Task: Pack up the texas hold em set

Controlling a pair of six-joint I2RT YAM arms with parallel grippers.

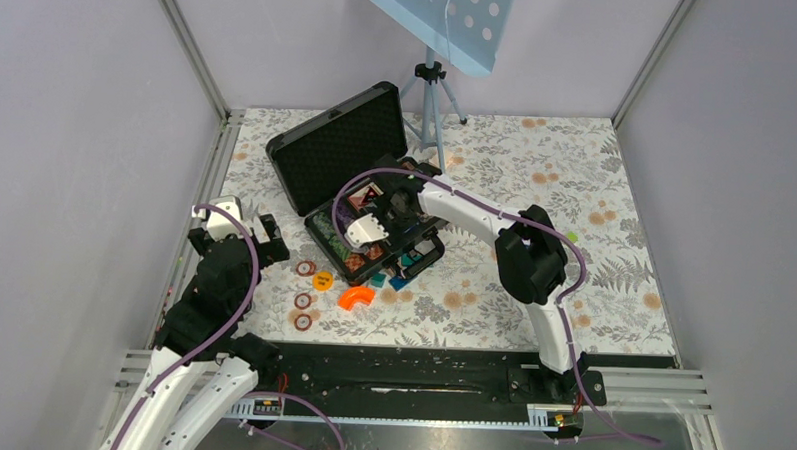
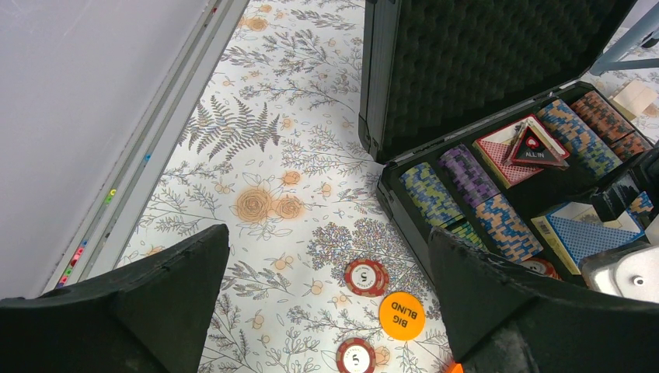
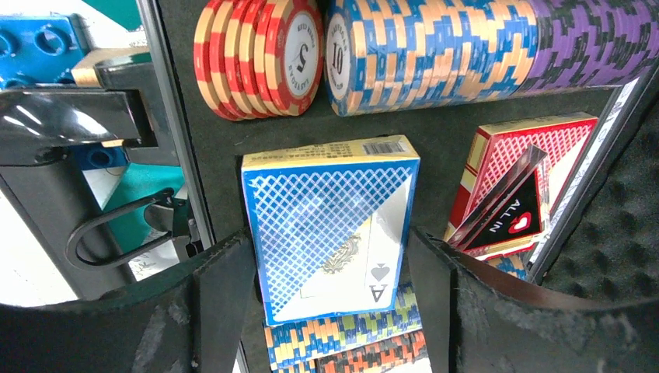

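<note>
The black briefcase (image 1: 329, 148) stands open on the table, with its foam lid up and rows of striped chips (image 3: 435, 47) inside. My right gripper (image 3: 330, 249) is inside the case, its fingers against both long sides of the blue card deck (image 3: 326, 210), which sits slightly above a chip row. The red deck (image 3: 509, 159) with an "ALL IN" piece lies beside it. My left gripper (image 2: 326, 303) is open and empty above the table, left of the case. Two red loose chips (image 2: 366, 277) and an orange "BIG BLIND" chip (image 2: 402, 315) lie below it.
An orange curved plastic piece (image 1: 355, 298) lies in front of the case. Teal and blue blocks (image 1: 398, 280) lie at its near corner. A third red chip (image 1: 303, 322) lies nearer the arms. A tripod (image 1: 431, 101) stands behind the case. A rail (image 2: 148, 155) runs along the table's left edge.
</note>
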